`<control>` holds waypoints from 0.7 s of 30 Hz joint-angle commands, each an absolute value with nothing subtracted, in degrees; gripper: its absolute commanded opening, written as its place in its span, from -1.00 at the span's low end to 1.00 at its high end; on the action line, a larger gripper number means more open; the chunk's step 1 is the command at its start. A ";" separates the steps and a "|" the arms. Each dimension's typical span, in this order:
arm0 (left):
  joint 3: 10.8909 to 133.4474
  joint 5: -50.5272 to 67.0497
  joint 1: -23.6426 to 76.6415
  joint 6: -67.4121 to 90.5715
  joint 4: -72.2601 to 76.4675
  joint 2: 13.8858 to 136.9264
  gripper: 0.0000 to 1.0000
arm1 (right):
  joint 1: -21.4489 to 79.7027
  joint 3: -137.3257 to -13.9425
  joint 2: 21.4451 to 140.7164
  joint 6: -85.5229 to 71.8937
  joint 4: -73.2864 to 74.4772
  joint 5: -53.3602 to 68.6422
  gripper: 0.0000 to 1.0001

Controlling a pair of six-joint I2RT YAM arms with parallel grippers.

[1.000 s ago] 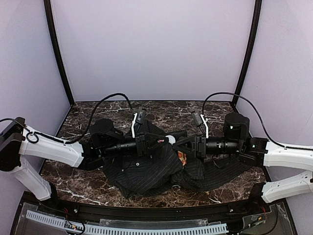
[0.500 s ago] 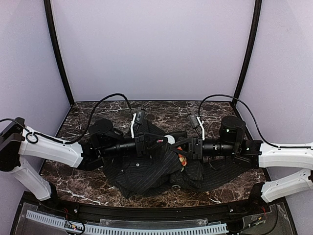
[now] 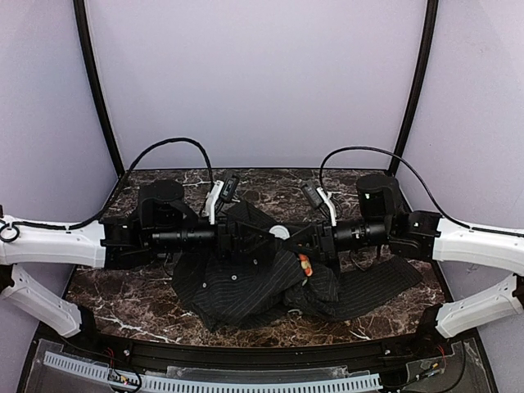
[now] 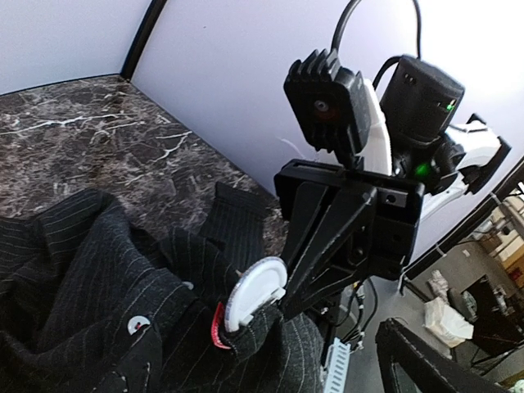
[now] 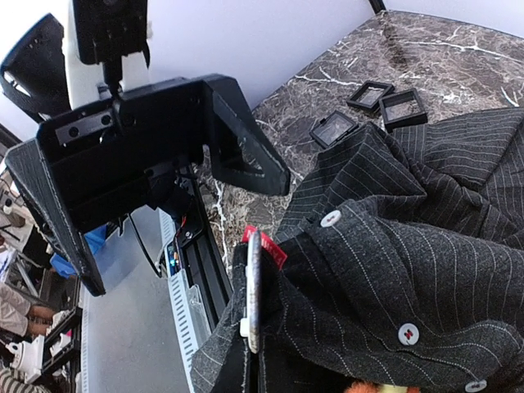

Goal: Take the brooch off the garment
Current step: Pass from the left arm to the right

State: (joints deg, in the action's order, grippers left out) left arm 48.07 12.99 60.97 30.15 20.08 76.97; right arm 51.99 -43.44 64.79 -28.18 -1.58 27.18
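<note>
The black pinstriped garment (image 3: 246,286) lies bunched on the marble table between both arms. The brooch (image 3: 304,265) shows as a white disc on the cloth, at the tips of my right gripper (image 3: 296,239). A sliver of orange (image 5: 372,386) shows at the bottom edge of the right wrist view. The right gripper (image 4: 288,304) is shut on a raised fold of the garment, right beside the white disc (image 4: 255,293) and a red label (image 5: 266,246). My left gripper (image 5: 188,237) faces it with jaws spread wide and nothing between them, its tips a little left of the disc.
Three small square black boxes (image 5: 370,96) lie on the marble (image 5: 442,49) behind the garment. Cables loop up behind both wrists. A black rail and a white slotted strip (image 3: 213,381) run along the table's near edge.
My left gripper has opened and let go of the cloth, and that arm has drawn back. The right gripper has shut on the fold and shifted left toward the disc.
</note>
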 commanded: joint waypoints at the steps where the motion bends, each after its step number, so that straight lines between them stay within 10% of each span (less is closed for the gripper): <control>1: 55.61 9.89 60.04 18.64 -7.21 73.64 0.88 | 50.83 -50.88 67.91 -17.19 14.26 33.85 -1.00; 21: 69.14 36.10 55.22 3.16 -20.36 84.16 0.08 | 50.78 -58.12 73.36 -12.79 23.64 46.89 -1.00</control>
